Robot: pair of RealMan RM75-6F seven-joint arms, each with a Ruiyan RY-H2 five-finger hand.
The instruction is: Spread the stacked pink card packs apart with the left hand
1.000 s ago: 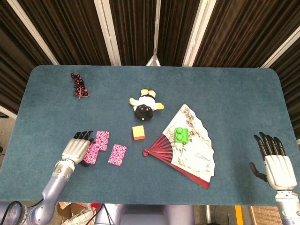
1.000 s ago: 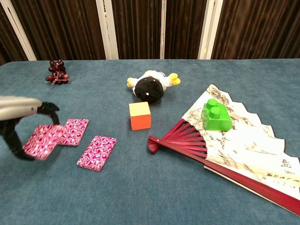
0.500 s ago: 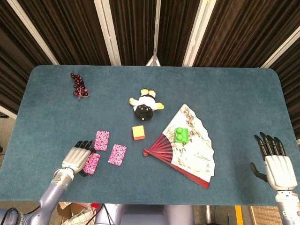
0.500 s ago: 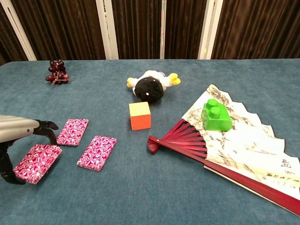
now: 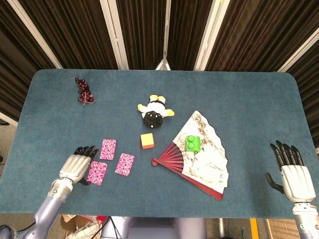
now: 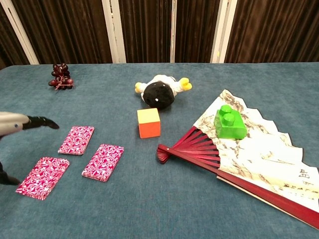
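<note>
Three pink patterned card packs lie flat and apart on the blue table. One pack [image 5: 108, 149] [image 6: 77, 140] is furthest back, a second [image 5: 124, 164] [image 6: 102, 162] lies to its right, and a third [image 5: 96, 173] [image 6: 43, 178] lies nearest the front left. My left hand [image 5: 76, 165] [image 6: 20, 124] hovers just left of the third pack with fingers spread, holding nothing. At the table's front right corner my right hand [image 5: 290, 173] hovers open and empty; the chest view does not show it.
An orange and yellow cube [image 5: 146, 141] [image 6: 149, 122] sits right of the packs. An open paper fan [image 5: 199, 157] [image 6: 249, 154] carries a green brick [image 5: 193, 143] [image 6: 230, 122]. A plush penguin [image 5: 156, 112] [image 6: 162, 92] lies mid-table, and dark grapes [image 5: 84, 91] [image 6: 60, 76] at the back left.
My left hand carried the third pack toward the front left, set it flat on the table, let go and drew back to the left. The right hand stayed still.
</note>
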